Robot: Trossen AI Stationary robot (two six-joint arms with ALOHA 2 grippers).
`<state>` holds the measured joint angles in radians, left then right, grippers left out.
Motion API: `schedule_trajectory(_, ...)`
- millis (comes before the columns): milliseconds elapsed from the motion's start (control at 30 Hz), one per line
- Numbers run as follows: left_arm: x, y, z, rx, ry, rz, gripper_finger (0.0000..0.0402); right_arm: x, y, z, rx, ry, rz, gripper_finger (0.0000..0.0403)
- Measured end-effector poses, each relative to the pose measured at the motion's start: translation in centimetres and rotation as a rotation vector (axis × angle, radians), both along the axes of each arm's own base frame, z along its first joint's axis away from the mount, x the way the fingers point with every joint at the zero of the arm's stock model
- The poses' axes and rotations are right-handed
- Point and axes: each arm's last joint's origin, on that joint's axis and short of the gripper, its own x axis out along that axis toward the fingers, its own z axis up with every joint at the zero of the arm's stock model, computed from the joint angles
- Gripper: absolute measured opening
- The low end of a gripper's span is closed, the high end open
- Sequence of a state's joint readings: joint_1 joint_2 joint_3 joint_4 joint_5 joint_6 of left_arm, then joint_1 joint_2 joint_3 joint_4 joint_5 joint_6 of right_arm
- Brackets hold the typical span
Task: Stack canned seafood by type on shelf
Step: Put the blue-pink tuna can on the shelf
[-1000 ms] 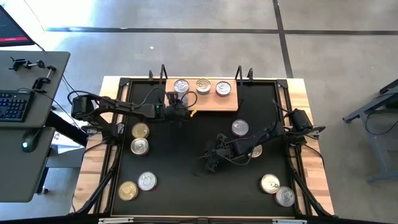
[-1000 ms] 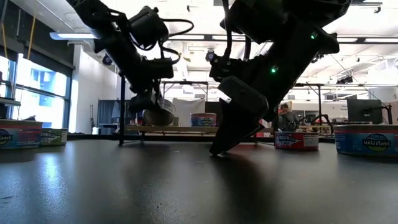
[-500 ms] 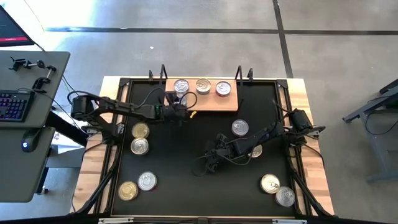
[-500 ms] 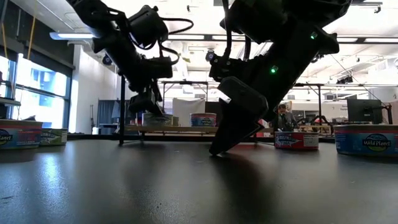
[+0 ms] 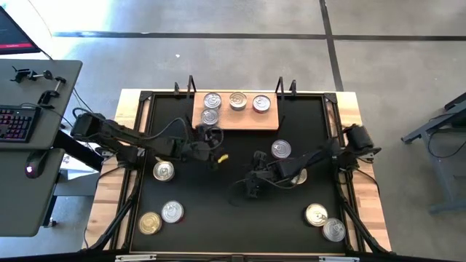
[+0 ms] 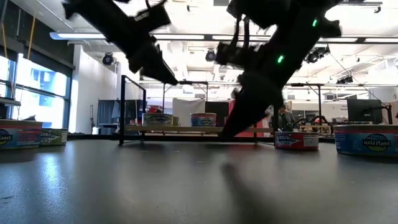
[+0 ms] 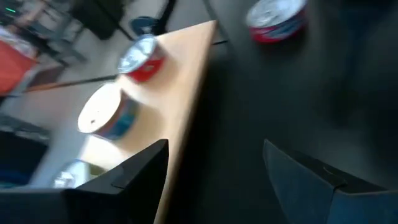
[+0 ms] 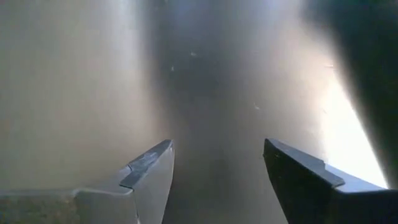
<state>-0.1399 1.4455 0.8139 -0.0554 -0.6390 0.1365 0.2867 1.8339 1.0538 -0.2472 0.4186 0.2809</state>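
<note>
our left pincer (image 5: 212, 155) hangs open and empty just off the shelf (image 5: 237, 119) with four cans, so the can (image 5: 164, 171) just set there looks nearest.

My tins (image 5: 211, 116) have shiny metal lids, and one (image 7: 142, 57) wears a glossy red label. They sit on a pale, smooth wooden shelf (image 5: 247, 120). The black tabletop (image 6: 186, 180) has a dull sheen.
</note>
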Motion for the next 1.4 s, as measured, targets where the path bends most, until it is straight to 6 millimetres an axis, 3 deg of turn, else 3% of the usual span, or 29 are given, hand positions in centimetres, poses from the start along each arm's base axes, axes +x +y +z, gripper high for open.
schedule_trajectory(133, -0.8, -2.1, -0.3, -0.083, 0.002, -0.008, 0.0253, -2.1, 0.5, 3.0, -0.017, 0.037, 0.037, 0.024)
schedule_trajectory(333, -2.2, -4.1, -1.3, -0.143, 0.006, 0.109, 0.0253, -5.8, 1.6, 6.8, -0.06, -0.007, -0.083, 0.024)
schedule_trajectory(467, -4.4, -5.0, 0.1, -0.133, -0.021, 0.159, 0.0253, -7.4, 2.7, 8.0, -0.105, -0.089, -0.155, 0.024)
schedule_trajectory(667, -8.6, -5.8, 3.5, -0.384, 0.039, 0.094, 0.0252, -7.7, 3.9, 7.6, -0.164, -0.129, -0.165, 0.024)
schedule_trajectory(767, -10.9, -6.5, 3.8, -0.535, 0.181, 0.037, 0.0252, -7.4, 4.0, 7.0, -0.197, -0.137, -0.185, 0.024)
schedule_trajectory(900, -13.5, -7.4, 3.1, -0.608, 0.34, 0.155, 0.0252, -7.0, 4.2, 5.9, -0.232, -0.113, -0.187, 0.024)
schedule_trajectory(1033, -15.0, -8.8, 2.0, -0.62, 0.449, 0.251, 0.0252, -6.7, 4.3, 5.1, -0.276, -0.1, -0.187, 0.024)
schedule_trajectory(1200, -15.1, -11.0, 0.2, -0.519, 0.493, 0.231, 0.0252, -6.7, 4.3, 4.7, -0.286, -0.1, -0.18, 0.024)
schedule_trajectory(1400, -14.7, -12.6, -3.4, -0.313, 0.601, 0.233, 0.0252, -6.6, 4.3, 4.8, -0.295, -0.111, -0.184, 0.024)
